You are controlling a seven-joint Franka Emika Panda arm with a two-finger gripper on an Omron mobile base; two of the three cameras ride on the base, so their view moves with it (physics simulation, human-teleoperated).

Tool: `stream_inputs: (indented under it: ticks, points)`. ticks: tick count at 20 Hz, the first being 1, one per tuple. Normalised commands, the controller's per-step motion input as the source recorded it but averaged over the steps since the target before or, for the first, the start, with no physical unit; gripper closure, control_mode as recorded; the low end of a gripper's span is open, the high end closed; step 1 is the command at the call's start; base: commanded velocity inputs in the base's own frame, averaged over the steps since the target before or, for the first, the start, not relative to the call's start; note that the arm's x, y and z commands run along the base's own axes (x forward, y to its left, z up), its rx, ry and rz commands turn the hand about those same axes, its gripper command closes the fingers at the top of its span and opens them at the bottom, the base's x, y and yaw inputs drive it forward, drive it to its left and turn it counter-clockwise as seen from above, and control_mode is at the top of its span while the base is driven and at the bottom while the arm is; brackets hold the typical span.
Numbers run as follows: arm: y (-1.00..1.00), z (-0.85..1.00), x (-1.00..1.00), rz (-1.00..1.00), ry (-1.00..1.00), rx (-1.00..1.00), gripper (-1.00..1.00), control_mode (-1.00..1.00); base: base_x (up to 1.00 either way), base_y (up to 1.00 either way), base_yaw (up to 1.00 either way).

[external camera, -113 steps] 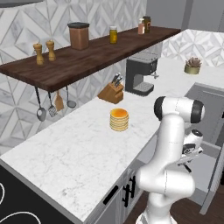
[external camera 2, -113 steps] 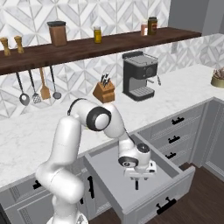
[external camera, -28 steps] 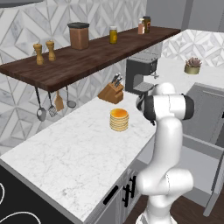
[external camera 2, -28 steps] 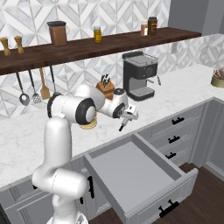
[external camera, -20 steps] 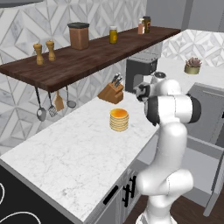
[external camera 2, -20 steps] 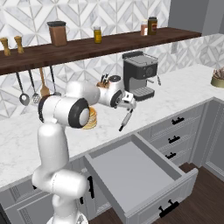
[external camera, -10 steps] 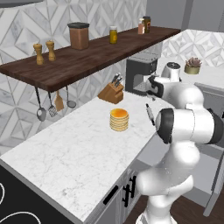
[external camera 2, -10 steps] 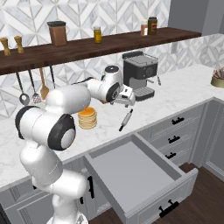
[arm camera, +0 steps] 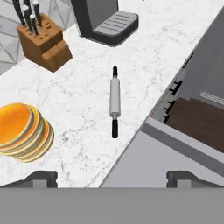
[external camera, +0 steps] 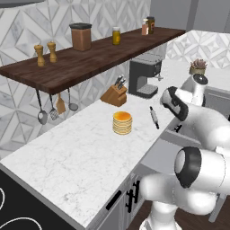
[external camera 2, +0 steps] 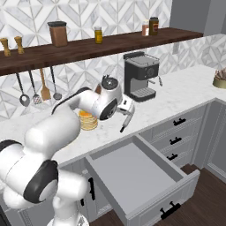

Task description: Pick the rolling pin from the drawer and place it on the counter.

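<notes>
item: rolling pin point(arm camera: 114, 101), lying flat on the bench point(arm camera: 148, 57) between pancake stack point(arm camera: 22, 131) and open drawer point(external camera 2: 132, 174), near the bench edge. we judge placement done; we should lift straight up, clear of it. pincer point(arm camera: 111, 178) spread wide, holding nothing, touching nothing.

The rolling pin point(arm camera: 114, 101) is white with black ends. The counter point(arm camera: 87, 113) is white with thin grey lines. The pancakes point(arm camera: 22, 131) are orange.

Counter point(arm camera: 78, 100) reads as polished white marble, faintly veined; the pin point(arm camera: 114, 101) has a smooth pale barrel, dark matt handles; knife block point(arm camera: 43, 43) looks wooden; drawer point(external camera 2: 132, 176) matt grey.
</notes>
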Motion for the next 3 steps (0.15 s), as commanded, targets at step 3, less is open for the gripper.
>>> stream_inputs:
  ticks: [3]
  points:
    - [0.17,0.2,-0.82,0.05,-0.29,0.0,-1.0,-1.0,0.0,0.0,0.0]
